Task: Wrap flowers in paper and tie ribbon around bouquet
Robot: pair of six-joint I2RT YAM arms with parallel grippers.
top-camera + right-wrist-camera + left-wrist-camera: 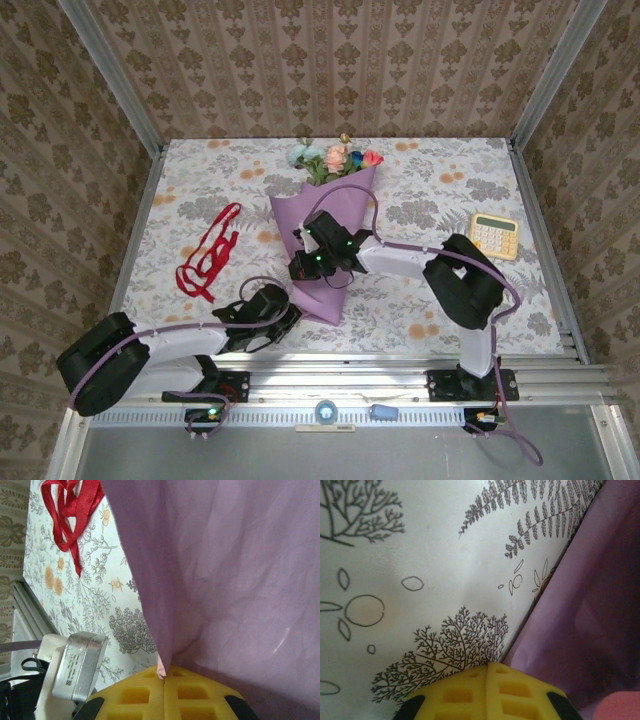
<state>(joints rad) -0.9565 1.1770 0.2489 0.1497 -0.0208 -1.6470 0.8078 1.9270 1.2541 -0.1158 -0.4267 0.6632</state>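
The bouquet lies on the table with its flowers (335, 157) sticking out of the far end of a lilac-purple paper (322, 210) cone. My right gripper (304, 267) rests over the cone's left side. In the right wrist view its yellow pads (150, 695) are shut on a pink-backed fold of the paper (225, 580). My left gripper (288, 315) sits low by the cone's near left edge; its pads (465, 695) meet with nothing between them, just beside the paper (590, 610). The red ribbon (208, 255) lies loose in a heap to the left, apart from both grippers.
A yellow calculator (494, 235) lies at the right of the flower-printed tablecloth (420, 320). The ribbon (70, 510) also shows at the top left of the right wrist view. Metal frame rails (400, 372) run along the near edge, and patterned walls close in the sides.
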